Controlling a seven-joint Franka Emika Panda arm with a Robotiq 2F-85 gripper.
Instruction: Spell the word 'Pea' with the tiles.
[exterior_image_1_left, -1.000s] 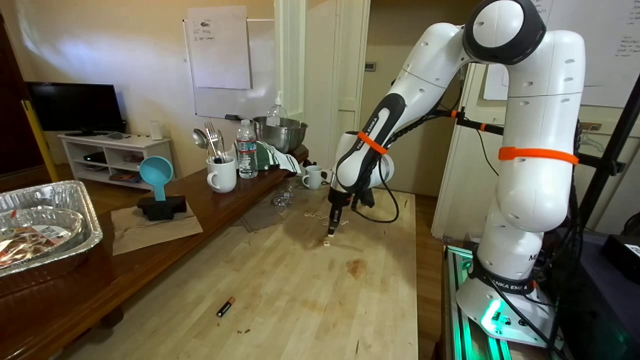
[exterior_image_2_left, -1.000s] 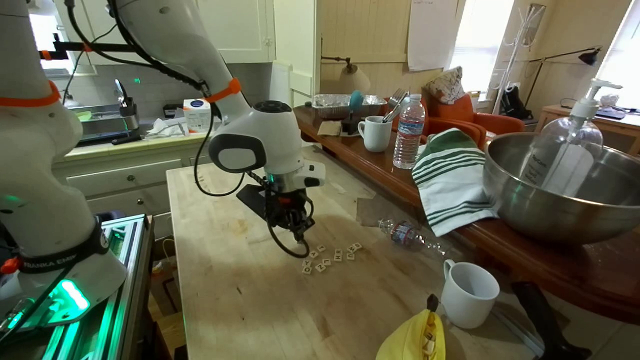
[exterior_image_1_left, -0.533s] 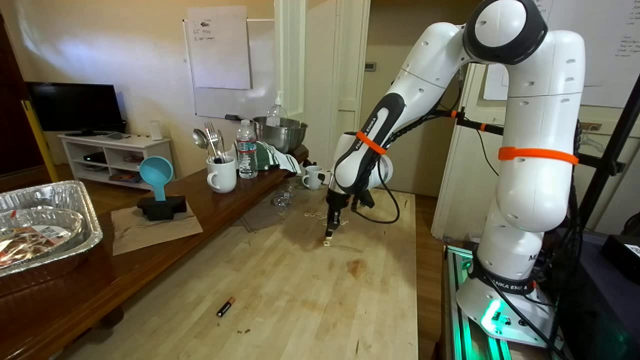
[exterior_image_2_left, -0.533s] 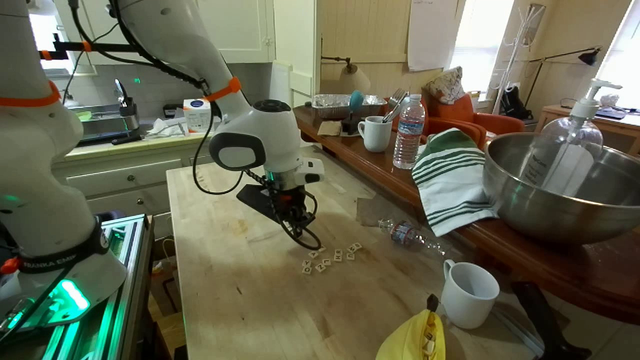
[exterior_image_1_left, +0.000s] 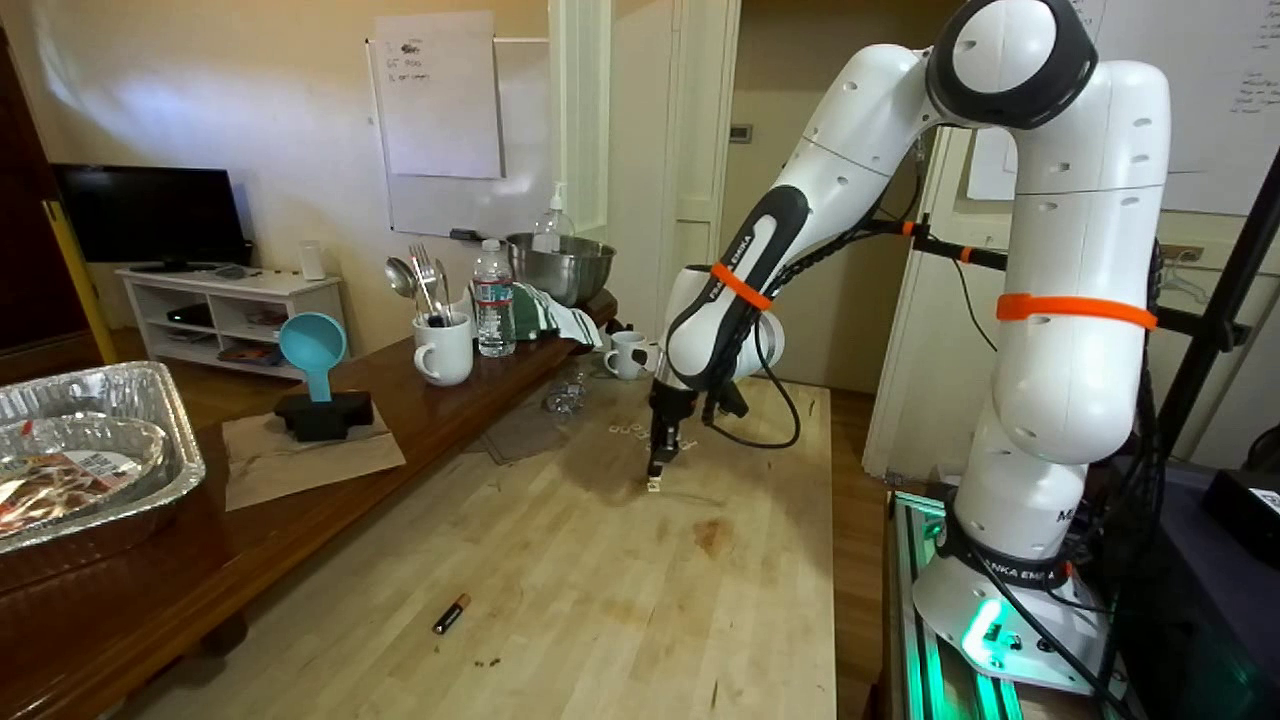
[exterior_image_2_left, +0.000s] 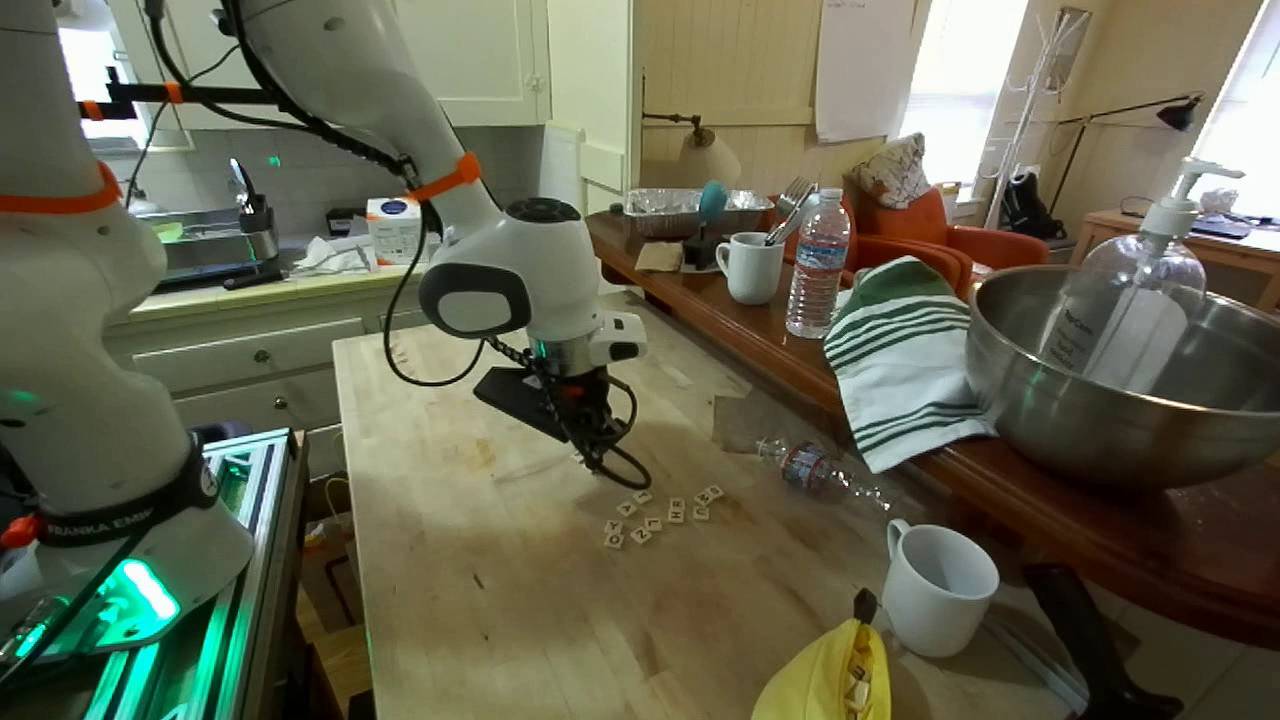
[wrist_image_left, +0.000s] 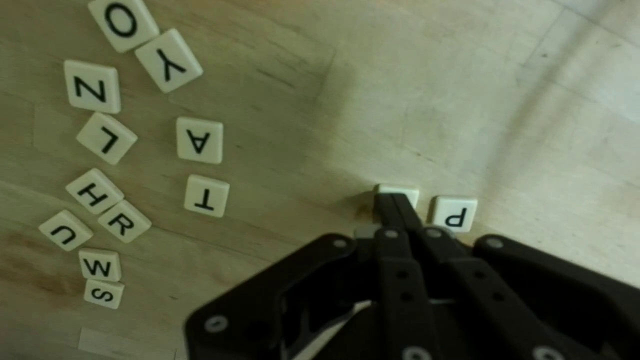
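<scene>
My gripper (wrist_image_left: 392, 197) is shut, its fingertips together with nothing between them. The tips cover most of a pale tile (wrist_image_left: 409, 190) on the table, so its letter is hidden. The P tile (wrist_image_left: 454, 215) lies just to its right with a narrow gap, and its letter looks upside down. The A tile (wrist_image_left: 199, 140) and T tile (wrist_image_left: 206, 196) lie apart to the left in the wrist view. The gripper (exterior_image_1_left: 654, 470) is low at the table in an exterior view, with a pale tile (exterior_image_1_left: 654, 486) at its tip. No E shows on the visible letters.
Further tiles lie loosely left, among them Y (wrist_image_left: 170, 61), Z (wrist_image_left: 92, 87) and H (wrist_image_left: 95, 191). A plastic bottle (exterior_image_2_left: 820, 470), a white mug (exterior_image_2_left: 938, 590) and a yellow pouch (exterior_image_2_left: 825, 675) lie or stand beyond them. A battery (exterior_image_1_left: 451, 614) lies on the table (exterior_image_1_left: 600, 620).
My shut gripper has slid a short way at table height, leftward and slightly down in an exterior view, closer to the P tile. Its cable has swung sideways.
</scene>
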